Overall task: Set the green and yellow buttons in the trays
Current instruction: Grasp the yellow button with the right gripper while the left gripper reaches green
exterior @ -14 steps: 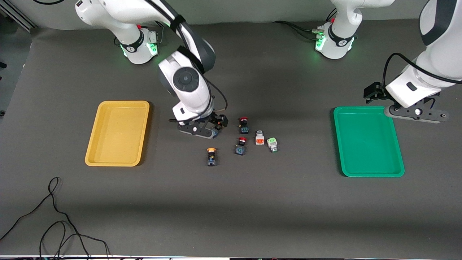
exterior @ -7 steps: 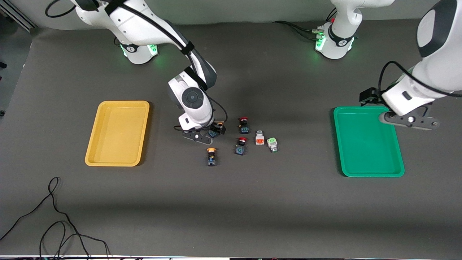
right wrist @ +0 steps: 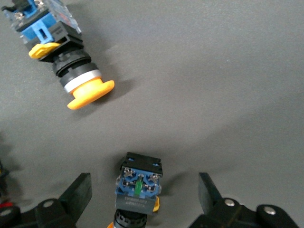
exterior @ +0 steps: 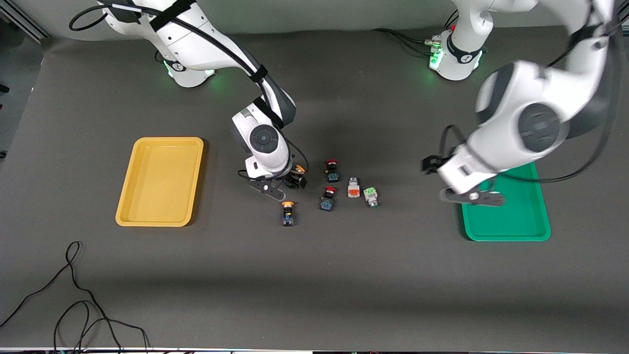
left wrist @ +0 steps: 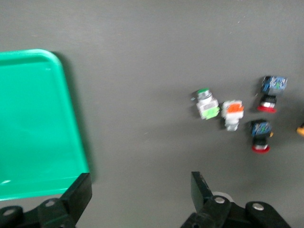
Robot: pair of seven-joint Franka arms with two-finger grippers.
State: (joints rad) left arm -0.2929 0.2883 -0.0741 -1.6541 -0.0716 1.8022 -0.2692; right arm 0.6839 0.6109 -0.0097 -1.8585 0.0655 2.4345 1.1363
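My right gripper (exterior: 289, 184) is open and low over the table, with one yellow-orange capped button (exterior: 297, 176) lying between its fingers; in the right wrist view this button (right wrist: 137, 186) sits apart from both fingers (right wrist: 78, 192). A second yellow-capped button (exterior: 288, 213) lies nearer the camera and also shows in the right wrist view (right wrist: 71, 76). The pale-green capped button (exterior: 370, 196) lies toward the left arm's end, also in the left wrist view (left wrist: 207, 105). My left gripper (exterior: 471, 198) is open and empty (left wrist: 140, 190) over the green tray's (exterior: 511, 221) edge. The yellow tray (exterior: 159, 181) is empty.
Two red-capped buttons (exterior: 332, 170) (exterior: 328, 198) and an orange-capped white button (exterior: 353, 188) lie between the yellow and green buttons. A black cable (exterior: 73, 295) lies near the front edge at the right arm's end.
My left arm has swung across the green tray toward the buttons. My right gripper has dropped lower and closer around the yellow-capped button. No button has moved.
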